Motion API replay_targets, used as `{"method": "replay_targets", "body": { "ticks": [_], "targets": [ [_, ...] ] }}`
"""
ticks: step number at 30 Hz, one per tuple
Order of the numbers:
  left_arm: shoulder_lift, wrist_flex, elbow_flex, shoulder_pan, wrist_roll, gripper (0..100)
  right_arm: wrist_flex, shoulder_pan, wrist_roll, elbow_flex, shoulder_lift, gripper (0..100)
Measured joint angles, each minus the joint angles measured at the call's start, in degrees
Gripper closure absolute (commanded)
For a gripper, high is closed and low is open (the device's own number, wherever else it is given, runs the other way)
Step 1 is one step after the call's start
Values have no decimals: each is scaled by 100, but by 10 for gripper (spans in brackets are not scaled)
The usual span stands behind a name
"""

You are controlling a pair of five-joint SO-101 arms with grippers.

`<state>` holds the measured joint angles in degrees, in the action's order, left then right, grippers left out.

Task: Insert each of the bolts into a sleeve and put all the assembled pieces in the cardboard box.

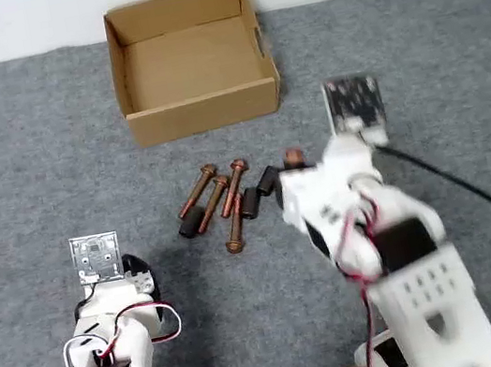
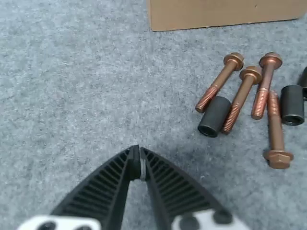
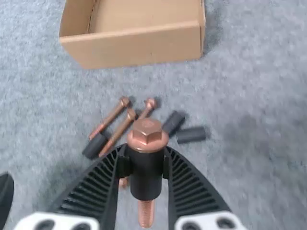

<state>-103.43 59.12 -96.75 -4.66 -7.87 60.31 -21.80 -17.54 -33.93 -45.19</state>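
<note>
Grey felt tabletop (image 3: 254, 96); right gripper (image 3: 145, 157) is clamping a black cylindrical sleeve (image 3: 145, 181), copper hex-headed bolt (image 3: 147, 135) seemingly seated through it, lower centre. Holding it head-up is guarding against slipping before the brown cardboard box (image 3: 134, 45), top.

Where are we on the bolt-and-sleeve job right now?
Done: one bolt is seated through a sleeve. In hand: the right pincer is shut on that assembled piece. Remaining: the cardboard box holds nothing yet, and four loose bolts and four loose sleeves lie on the carpet. The left pincer is shut, holding nothing.
</note>
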Motion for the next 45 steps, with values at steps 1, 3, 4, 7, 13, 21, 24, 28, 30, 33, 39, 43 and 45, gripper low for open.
{"method": "replay_targets", "body": {
  "ticks": [1, 3, 4, 7, 13, 21, 24, 28, 30, 33, 39, 43, 45],
  "targets": [
    [0, 0, 0, 0, 0, 995, -123, 0, -9, 246, 325, 991],
    [0, 0, 0, 0, 0, 995, -422, 0, -9, 747, 941, 991],
    [0, 0, 0, 0, 0, 995, -571, 0, -9, 976, 1248, 991],
    [0, 70, 0, 0, 0, 995, -976, 0, -9, 1697, 2189, 990],
    [0, 123, 0, 0, 0, 995, -1767, 0, 62, 3121, 3947, 990],
    [0, 123, 0, 0, 0, 995, -2857, 0, 923, 4800, 6004, 990],
    [0, 123, 0, 0, 0, 995, -3165, 0, 1187, 5371, 6734, 990],
    [0, 123, 0, 0, 0, 995, -3525, 0, 1415, 6057, 7675, 990],
    [0, 123, 0, 0, 0, 995, -3578, 0, 1486, 6400, 8123, 990],
    [0, 123, 0, 0, 0, 995, -3604, 0, 1714, 6813, 8730, 987],
    [0, 123, 0, 0, 0, 995, -3262, 0, 2374, 7385, 9626, 934],
    [0, 123, 0, 0, 0, 995, -2787, -9, 2426, 7903, 9837, 890],
    [0, 123, 0, 0, 0, 995, -2479, -9, 2426, 8141, 9873, 894]
  ]
}}
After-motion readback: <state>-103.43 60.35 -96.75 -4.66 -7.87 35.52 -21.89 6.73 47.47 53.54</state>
